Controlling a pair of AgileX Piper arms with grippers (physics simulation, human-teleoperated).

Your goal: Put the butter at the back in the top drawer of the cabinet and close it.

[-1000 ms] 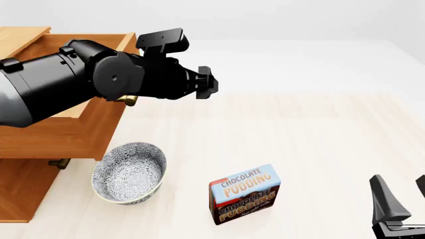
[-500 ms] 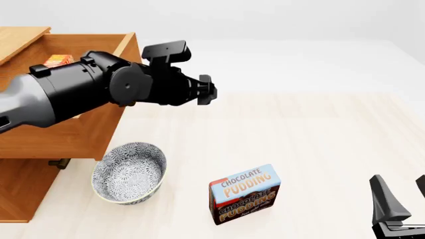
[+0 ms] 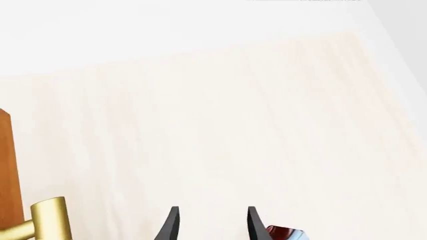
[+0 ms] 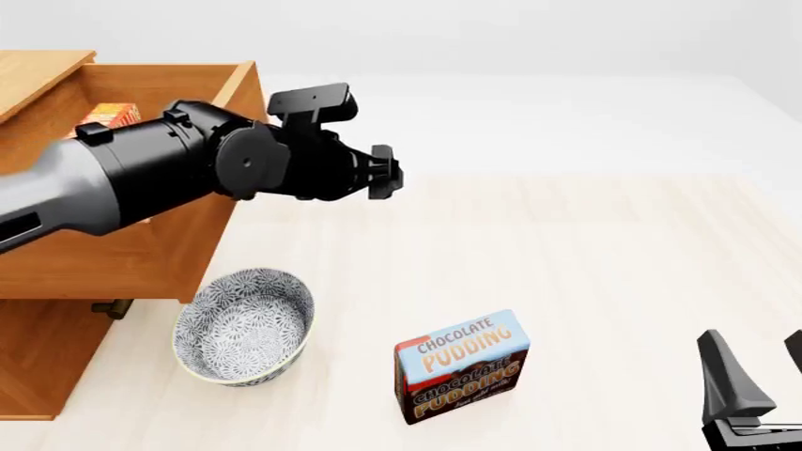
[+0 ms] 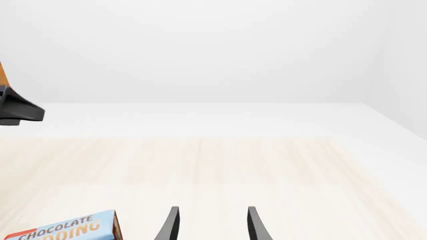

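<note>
Both grippers empty, jaws parted | butter [image 4: 111,115] inside open top drawer [image 4: 150,249]

One cabinet [image 4: 75,357], one open top drawer [image 4: 138,258], one butter [image 4: 111,115], one patterned bowl [image 4: 243,327], one Chocolate Pudding box [image 4: 461,366], two claws: left claw [image 4: 389,172], right claw [image 4: 761,371].

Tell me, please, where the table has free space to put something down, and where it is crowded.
Free: the wide bare table right of the pudding box and behind it, up to the far edge. Crowded: the near left, where the bowl sits against the cabinet, with the left gripper above.
</note>
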